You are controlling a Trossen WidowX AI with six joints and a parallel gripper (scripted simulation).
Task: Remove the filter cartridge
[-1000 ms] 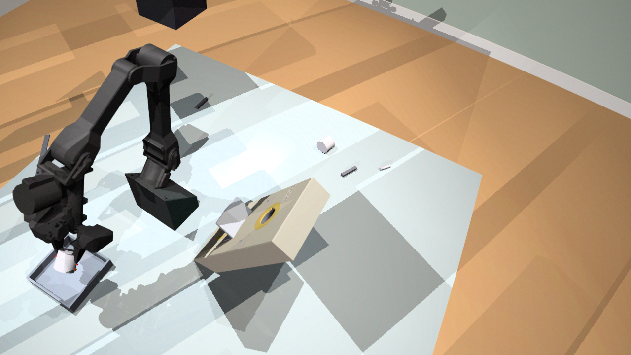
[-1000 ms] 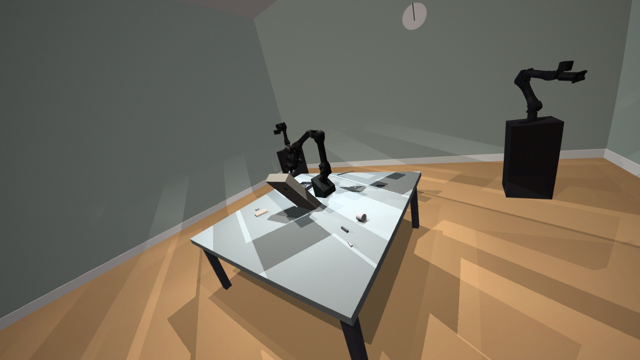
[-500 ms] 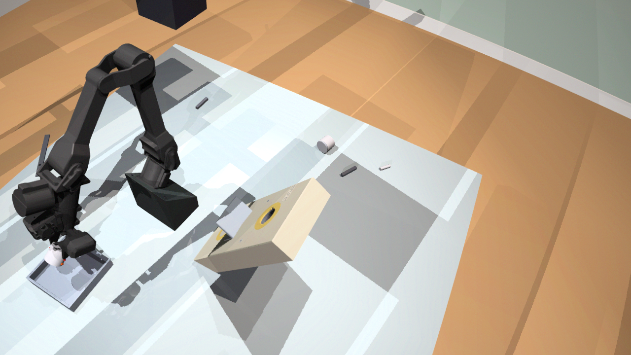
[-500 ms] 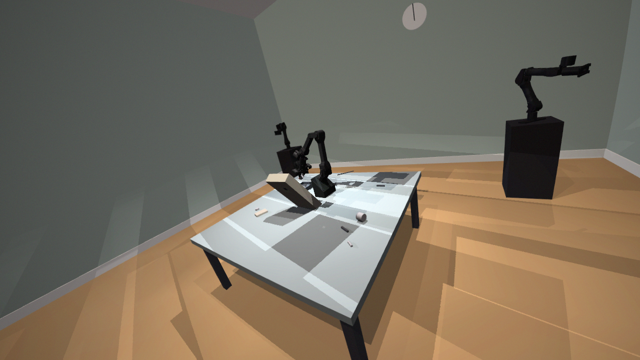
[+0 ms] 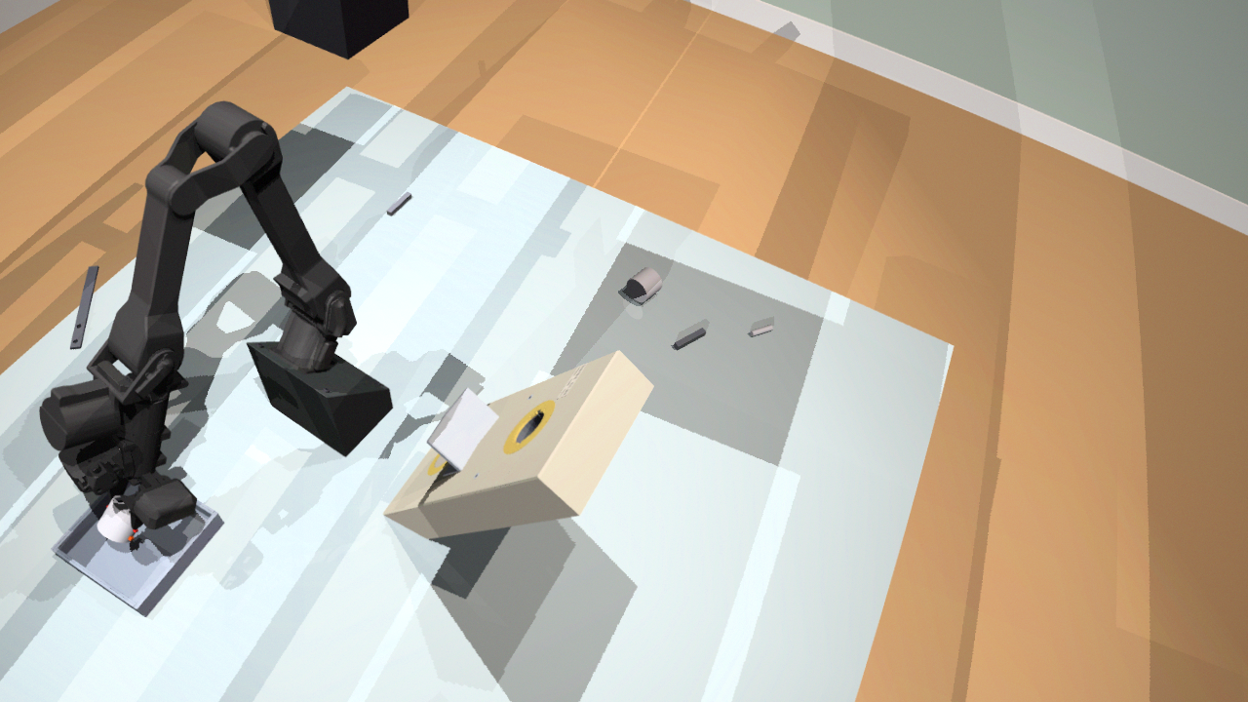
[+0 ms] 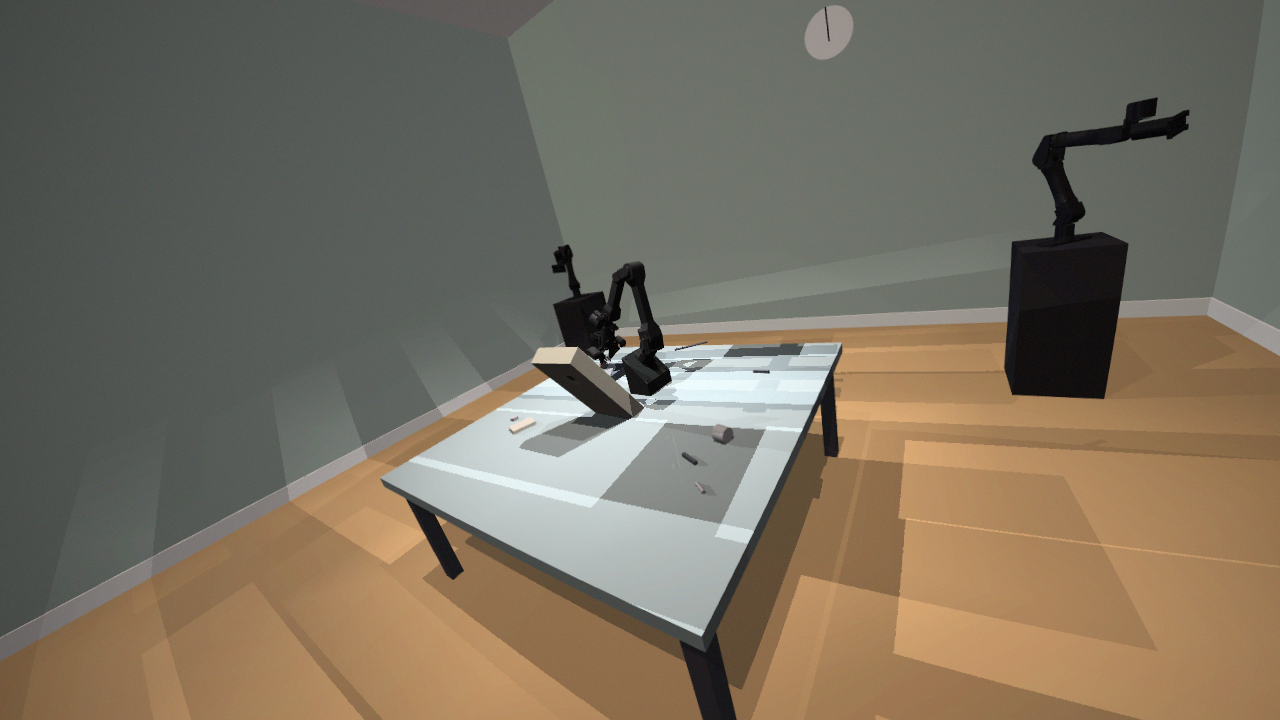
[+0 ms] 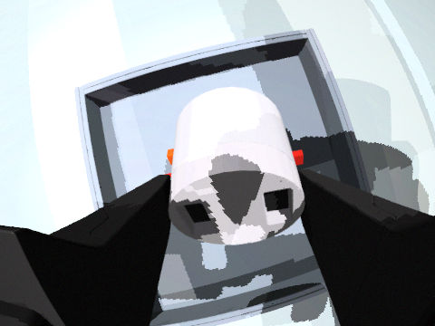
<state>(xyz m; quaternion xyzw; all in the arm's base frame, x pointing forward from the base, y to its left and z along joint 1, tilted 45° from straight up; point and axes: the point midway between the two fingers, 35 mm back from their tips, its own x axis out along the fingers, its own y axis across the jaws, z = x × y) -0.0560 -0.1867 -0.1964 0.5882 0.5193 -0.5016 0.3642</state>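
The white round filter cartridge (image 5: 114, 521) (image 7: 231, 122) is out of the panel, with two dark slots on its near face and red-orange lugs at its sides. My gripper (image 5: 122, 506) (image 7: 234, 184) is shut on it, one finger on each side of the slotted end. The cartridge is inside the tray's outline in both close views; whether its far end touches the floor of the tray (image 5: 122, 571) (image 7: 136, 122) is hidden. The beige service panel (image 5: 602, 436) (image 6: 595, 387) stands tilted, with an open dark hole inside a yellow ring (image 5: 511, 446).
A pale flap (image 5: 465, 427) stands raised on the panel. A loose cylinder (image 5: 646, 282) (image 6: 723, 433), a dark bar (image 5: 689, 337) (image 6: 689, 457) and a small light bar (image 5: 760, 331) lie beyond it. A long dark strip (image 5: 84, 305) lies behind the arm.
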